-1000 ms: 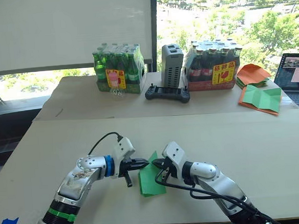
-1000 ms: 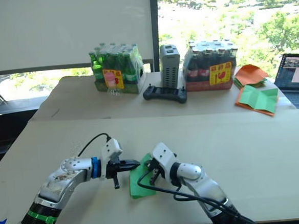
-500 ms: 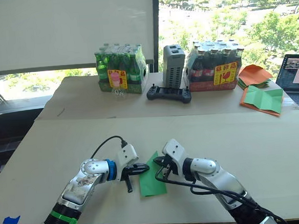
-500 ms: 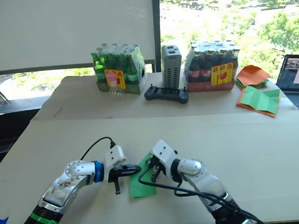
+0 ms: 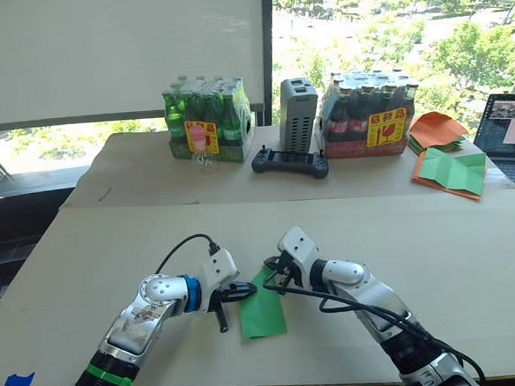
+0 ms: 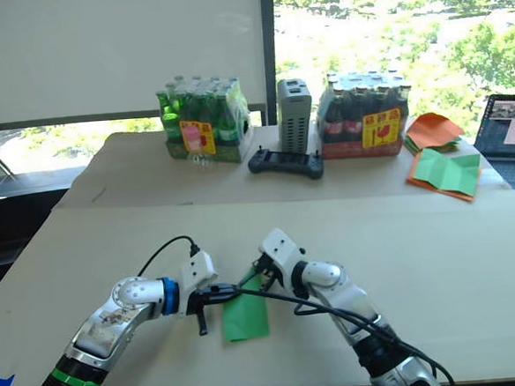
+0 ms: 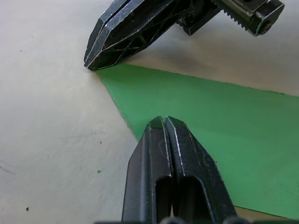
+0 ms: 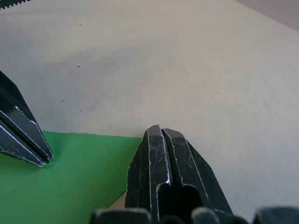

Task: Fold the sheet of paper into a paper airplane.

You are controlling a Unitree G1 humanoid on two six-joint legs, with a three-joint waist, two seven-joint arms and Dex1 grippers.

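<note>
The table (image 5: 474, 257) is wide and pale, and both arms reach over its near edge toward the middle. The left arm comes in from the near left corner with the elbow bent, the forearm rising toward the centre. The right arm comes from the near right side and bends more sharply, so its wrist turns back toward the left.

The sheet of paper (image 5: 263, 309) lies flat close to the near edge, about midway along it — a narrow green shape with a pointed far corner. The left gripper (image 5: 249, 290) has its two fingers pressed together with nothing between them, and the tips rest on the left edge of the paper. The right gripper (image 5: 269, 265) is closed in the same way, empty, with its tips at the pointed far corner of the sheet. The two grippers are just beside each other.

At the far edge stand two packs of bottles (image 5: 207, 122), with a grey box (image 5: 297, 113) between them.
</note>
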